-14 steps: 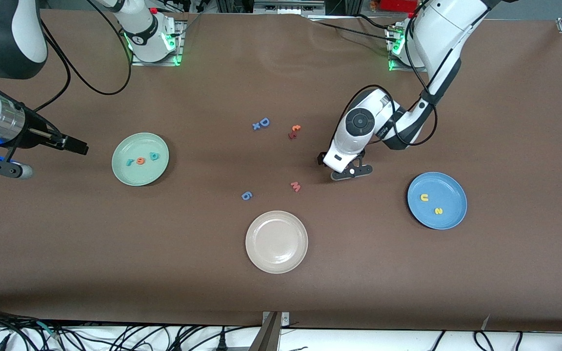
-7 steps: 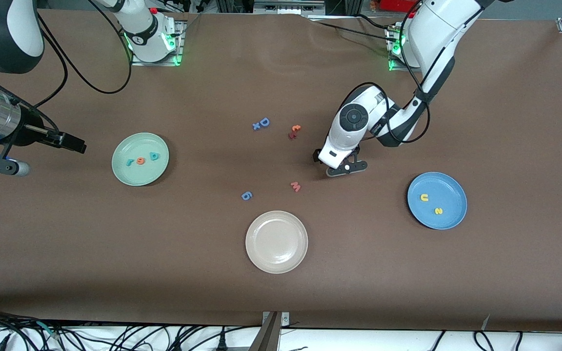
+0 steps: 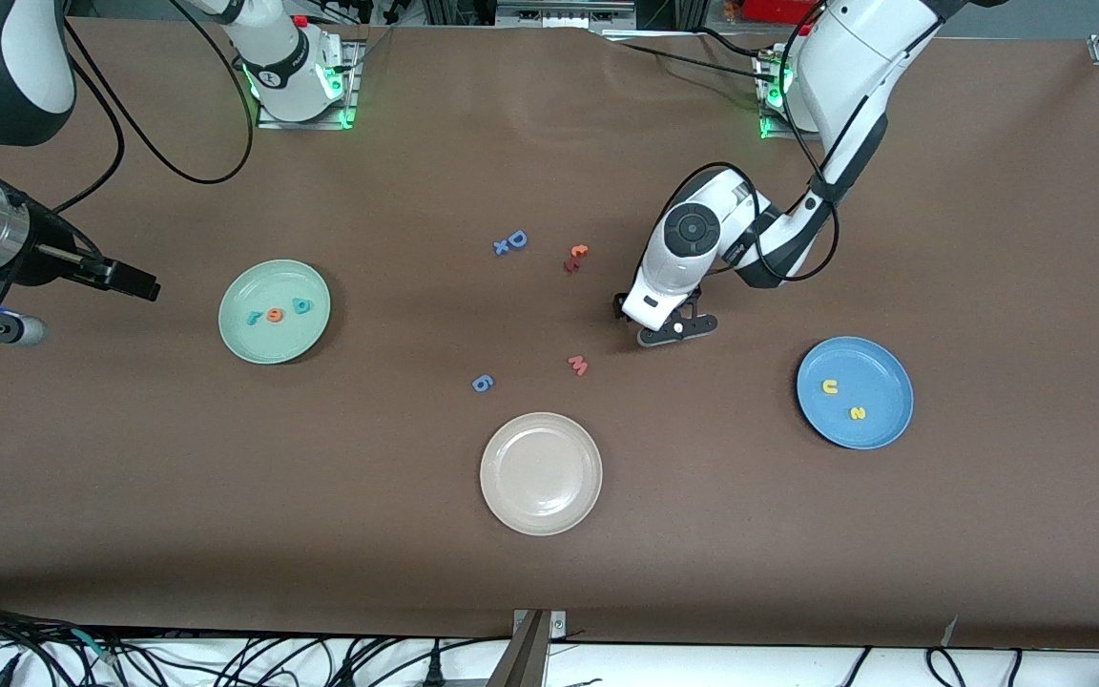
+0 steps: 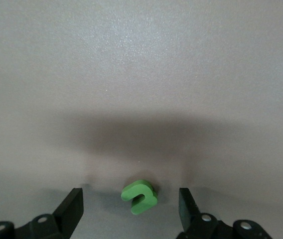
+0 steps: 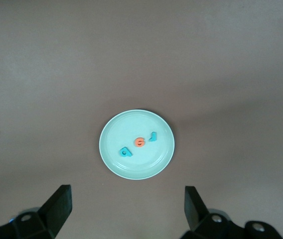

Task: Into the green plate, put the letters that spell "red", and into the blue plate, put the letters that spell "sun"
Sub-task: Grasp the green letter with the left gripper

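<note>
My left gripper [image 3: 670,329] is low over the brown table [image 3: 988,239], between the blue plate and the loose letters in the middle. In my left wrist view its two black fingers [image 4: 71,211] stand apart on either side of a small green foam letter "n" [image 4: 139,196], which lies flat on the table. Neither finger touches it; there is a clear gap on each side.

The round mid-blue plate [image 3: 879,420] lies toward the left arm's end of the table. In it lie a yellow foam "u" [image 3: 829,386] and a yellow foam "2" [image 3: 857,413], apart from each other.

The round pale mint-green plate [image 3: 263,286] lies toward the right arm's end. In it, in a row, are a teal foam "r" [image 3: 253,317], an orange foam "e" [image 3: 274,314] and a teal foam "d" [image 3: 301,305].

My right gripper [image 5: 126,209] waits high in the air by the table's edge at that end, its fingers spread wide and holding nothing, with the green plate in its wrist view.

A round beige-white plate [image 3: 541,473] lies nearer the front camera than the other plates. Loose on the table between the plates are a pink foam "w" [image 3: 578,364], a blue foam "6" [image 3: 482,383], a larger blue capital "D" [image 3: 517,239] and an orange foam "c" [image 3: 579,251].
</note>
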Robot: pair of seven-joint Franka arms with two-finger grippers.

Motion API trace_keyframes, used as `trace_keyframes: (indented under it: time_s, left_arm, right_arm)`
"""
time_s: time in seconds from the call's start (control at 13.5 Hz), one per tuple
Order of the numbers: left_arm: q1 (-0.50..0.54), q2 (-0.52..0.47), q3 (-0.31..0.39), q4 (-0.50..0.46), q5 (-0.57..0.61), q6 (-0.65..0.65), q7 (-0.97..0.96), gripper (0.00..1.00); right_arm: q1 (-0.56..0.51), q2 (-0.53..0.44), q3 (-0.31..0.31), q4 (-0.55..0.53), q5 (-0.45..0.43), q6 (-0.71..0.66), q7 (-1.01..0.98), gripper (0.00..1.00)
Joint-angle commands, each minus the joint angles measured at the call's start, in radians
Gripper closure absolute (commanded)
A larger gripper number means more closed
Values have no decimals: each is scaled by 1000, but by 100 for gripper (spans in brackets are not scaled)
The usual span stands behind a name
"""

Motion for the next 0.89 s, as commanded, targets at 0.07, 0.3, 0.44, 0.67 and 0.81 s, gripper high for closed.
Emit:
trace_keyframes:
  time_s: [0.07,0.3,0.44,0.67,0.81]
  left_arm:
    - [-6,-1,4,-9,39,18,-42,42]
    - [-7,4,4,-9,39,19,-45,47]
    - [-7,5,4,-9,39,19,-46,51]
    - [-7,5,4,-9,39,19,-46,62]
    - [-7,7,4,-7,39,19,-46,67]
  right_arm:
    - [2,-9,-41,2,21,0,-18,0]
    - [2,-6,-46,1,21,6,-20,0]
    - [1,-7,-41,-2,21,8,-18,0]
    - [-184,-10,141,-1,14,9,-17,0]
    - [-298,-18,259,-1,7,11,-17,0]
